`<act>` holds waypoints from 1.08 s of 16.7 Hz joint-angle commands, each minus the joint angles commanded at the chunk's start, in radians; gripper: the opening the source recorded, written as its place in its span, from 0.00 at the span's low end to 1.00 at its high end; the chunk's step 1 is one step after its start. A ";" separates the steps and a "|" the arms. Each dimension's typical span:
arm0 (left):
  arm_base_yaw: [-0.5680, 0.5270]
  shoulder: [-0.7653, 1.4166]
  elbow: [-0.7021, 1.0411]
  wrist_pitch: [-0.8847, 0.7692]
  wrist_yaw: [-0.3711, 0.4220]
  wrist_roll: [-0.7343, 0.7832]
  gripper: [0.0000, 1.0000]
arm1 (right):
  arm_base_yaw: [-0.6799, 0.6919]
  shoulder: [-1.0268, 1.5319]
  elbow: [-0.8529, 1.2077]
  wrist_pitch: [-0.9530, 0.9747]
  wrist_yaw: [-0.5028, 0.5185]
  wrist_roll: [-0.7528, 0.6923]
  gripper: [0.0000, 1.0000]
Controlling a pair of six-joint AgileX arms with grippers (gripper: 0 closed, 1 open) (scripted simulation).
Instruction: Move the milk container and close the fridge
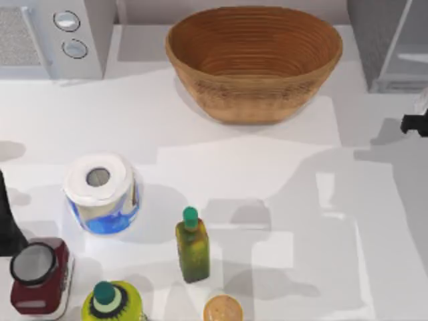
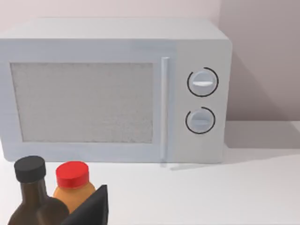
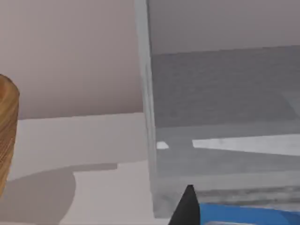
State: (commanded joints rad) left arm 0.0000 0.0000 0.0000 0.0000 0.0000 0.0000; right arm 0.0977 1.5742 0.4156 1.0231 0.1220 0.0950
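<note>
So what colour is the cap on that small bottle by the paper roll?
Green, on the olive-green bottle; the top view shows it best.

The white table [image 1: 267, 167] carries a wicker basket [image 1: 254, 63], paper roll [image 1: 101, 194], olive-green bottle [image 1: 192, 246] and microwave [image 1: 53, 37].

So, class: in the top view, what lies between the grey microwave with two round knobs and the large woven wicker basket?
Nothing: in the top view, only a bare stretch of white table separates the grey microwave from the woven wicker basket.
</note>
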 joint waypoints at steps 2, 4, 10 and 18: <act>0.000 0.000 0.000 0.000 0.000 0.000 1.00 | -0.059 -0.049 -0.019 0.066 -0.059 -0.057 0.00; 0.000 0.000 0.000 0.000 0.000 0.000 1.00 | -0.083 -0.069 -0.025 0.091 -0.083 -0.079 0.00; 0.000 0.000 0.000 0.000 0.000 0.000 1.00 | -0.086 -0.052 -0.007 0.076 -0.087 -0.079 0.00; 0.000 0.000 0.000 0.000 0.000 0.000 1.00 | -0.191 0.250 0.457 -0.237 -0.201 -0.131 0.00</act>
State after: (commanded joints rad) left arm 0.0000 0.0000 0.0000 0.0000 0.0000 0.0000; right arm -0.0938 1.8242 0.8728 0.7863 -0.0786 -0.0356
